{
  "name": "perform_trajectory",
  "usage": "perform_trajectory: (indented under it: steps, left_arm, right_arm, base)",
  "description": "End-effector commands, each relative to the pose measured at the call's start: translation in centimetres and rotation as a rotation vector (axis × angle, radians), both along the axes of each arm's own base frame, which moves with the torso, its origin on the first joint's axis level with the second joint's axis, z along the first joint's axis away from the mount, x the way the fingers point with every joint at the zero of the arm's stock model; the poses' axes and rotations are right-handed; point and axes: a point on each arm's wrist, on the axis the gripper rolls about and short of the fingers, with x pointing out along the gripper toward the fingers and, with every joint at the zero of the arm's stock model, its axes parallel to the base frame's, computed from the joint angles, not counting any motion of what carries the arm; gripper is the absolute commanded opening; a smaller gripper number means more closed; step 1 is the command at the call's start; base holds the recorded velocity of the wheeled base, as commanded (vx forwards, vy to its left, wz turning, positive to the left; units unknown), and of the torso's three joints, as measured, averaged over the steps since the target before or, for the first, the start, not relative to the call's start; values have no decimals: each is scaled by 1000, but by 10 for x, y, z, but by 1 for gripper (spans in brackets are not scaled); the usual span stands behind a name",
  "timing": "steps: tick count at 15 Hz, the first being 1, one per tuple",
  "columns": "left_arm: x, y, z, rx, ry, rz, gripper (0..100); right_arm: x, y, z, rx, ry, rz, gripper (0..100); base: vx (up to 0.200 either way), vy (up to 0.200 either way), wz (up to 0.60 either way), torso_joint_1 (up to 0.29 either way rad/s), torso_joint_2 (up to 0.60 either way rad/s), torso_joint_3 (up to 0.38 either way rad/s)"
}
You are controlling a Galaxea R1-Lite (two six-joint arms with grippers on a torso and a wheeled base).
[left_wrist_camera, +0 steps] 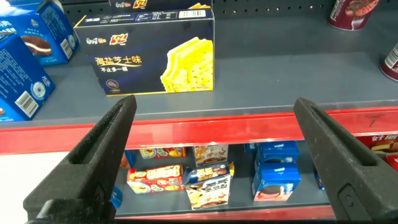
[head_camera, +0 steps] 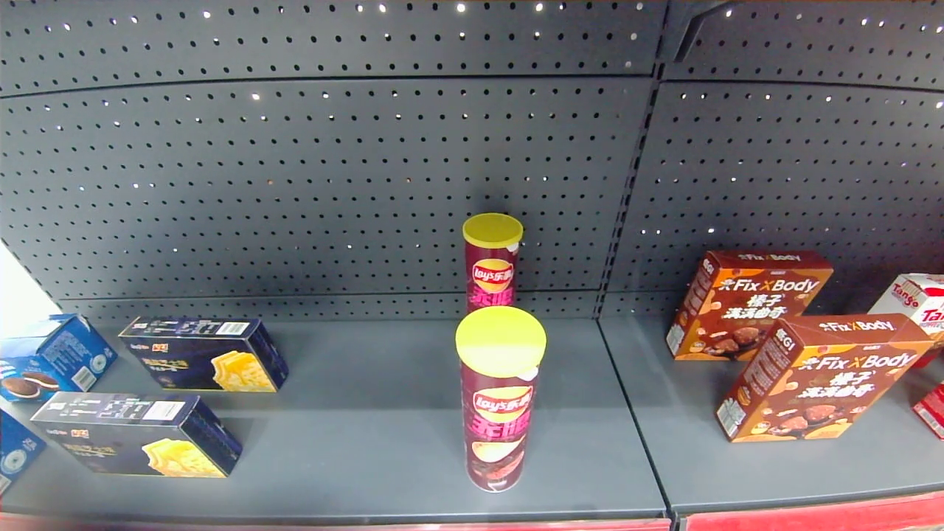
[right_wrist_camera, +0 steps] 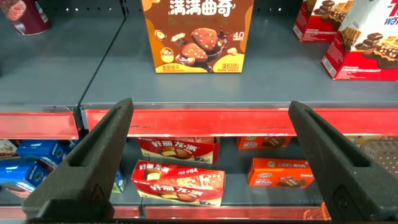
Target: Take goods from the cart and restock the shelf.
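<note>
The left gripper (left_wrist_camera: 214,104) and right gripper (right_wrist_camera: 209,107) are spread wide and empty. The shelf (head_camera: 369,442) lies at 12 o'clock of each, with upright chip cans (head_camera: 500,398) between them.

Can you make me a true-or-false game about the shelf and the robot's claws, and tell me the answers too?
1. The front maroon chip can with a yellow lid and the back maroon chip can both stand upright. True.
2. The left gripper holds the dark blue cardboard cracker box. False: it is open and empty; the box stands on the grey metal shelf.
3. The near brown cardboard cookie box and the far brown cardboard cookie box sit to the right of the cans. True.
4. The right gripper is shut. False: it is open, holding nothing.
</note>
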Motion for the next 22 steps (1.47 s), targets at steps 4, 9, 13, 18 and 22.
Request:
perform_trajectory:
  steps: [4,9,13,18,22]
  left_arm:
    - [0,0,0,0,0,0,100]
    - [0,0,0,0,0,0,100]
    - [0,0,0,0,0,0,100]
    - [0,0,0,0,0,0,100]
    - [0,0,0,0,0,0,100]
  right_arm:
    - [0,0,0,0,1,0,100]
    - [0,0,0,0,1,0,100]
    - [0,0,0,0,1,0,100]
    - [0,0,0,0,1,0,100]
    - [0,0,0,0,1,0,100]
  base:
    - [0,0,0,0,0,0]
    - [0,0,0,0,0,0]
    - [0,0,0,0,0,0]
    - [0,0,0,0,0,0]
    - [0,0,0,0,0,0]
